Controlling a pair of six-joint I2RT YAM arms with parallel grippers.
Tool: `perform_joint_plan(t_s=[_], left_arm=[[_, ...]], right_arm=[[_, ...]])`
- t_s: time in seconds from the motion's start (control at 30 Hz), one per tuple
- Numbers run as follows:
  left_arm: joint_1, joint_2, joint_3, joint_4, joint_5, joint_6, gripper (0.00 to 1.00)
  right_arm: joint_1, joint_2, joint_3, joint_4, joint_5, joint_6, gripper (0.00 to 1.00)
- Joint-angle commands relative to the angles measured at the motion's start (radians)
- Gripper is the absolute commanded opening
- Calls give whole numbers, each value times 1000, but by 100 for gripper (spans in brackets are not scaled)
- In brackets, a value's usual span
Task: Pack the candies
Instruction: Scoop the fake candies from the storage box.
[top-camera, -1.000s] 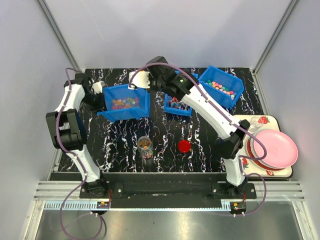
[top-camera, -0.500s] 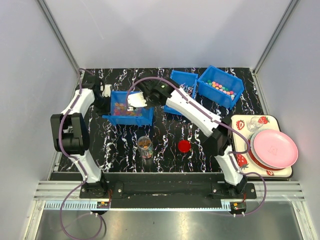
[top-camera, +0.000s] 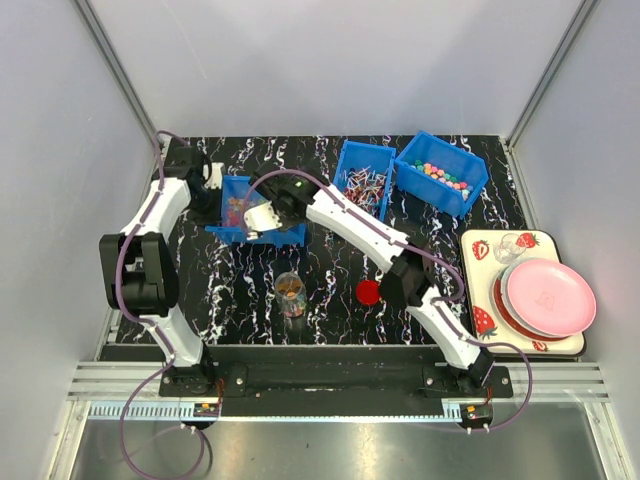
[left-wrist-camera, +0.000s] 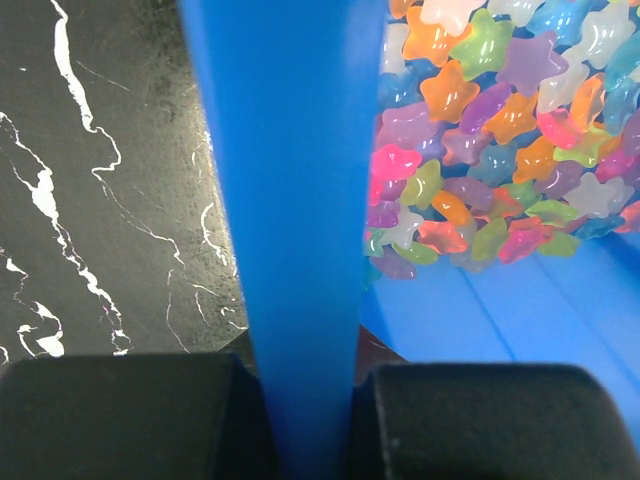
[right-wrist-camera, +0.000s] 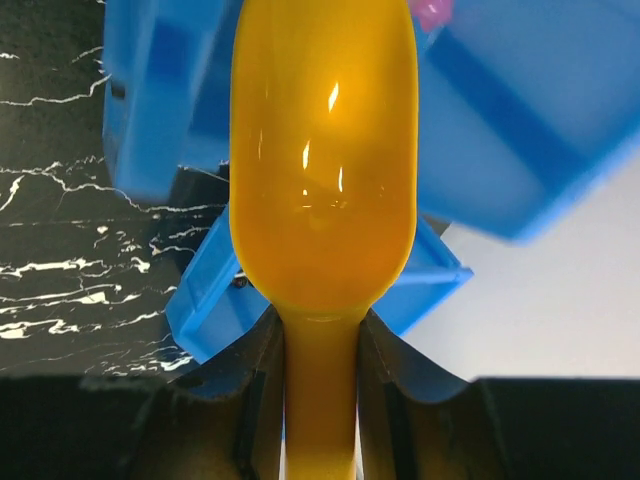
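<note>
Left end effector (left-wrist-camera: 300, 400) clamps the wall of a blue bin (left-wrist-camera: 290, 150) of candies (left-wrist-camera: 480, 150) near the surface's left rear; right end effector (right-wrist-camera: 320, 385) grips an empty yellow scoop (right-wrist-camera: 322, 180).

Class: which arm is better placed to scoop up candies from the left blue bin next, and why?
Probably right: the right gripper holds the yellow scoop at that bin; the left gripper is clamped on the bin's wall.
</note>
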Motion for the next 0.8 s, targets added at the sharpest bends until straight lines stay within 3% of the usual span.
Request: perform_joint_plan(t_s=[0.0,0.27,0.77], left_arm=[[-13,-97,5,78,16,-22,0],[-29,-132,-19,98,-12,-29,0],[-53,-143,-54,123,16,-32,0]], right_arm=[[5,34,51,21,56,-67,0],[31,80,49,84,44,-123,0],[58,168,64,219,-151,-109,0]])
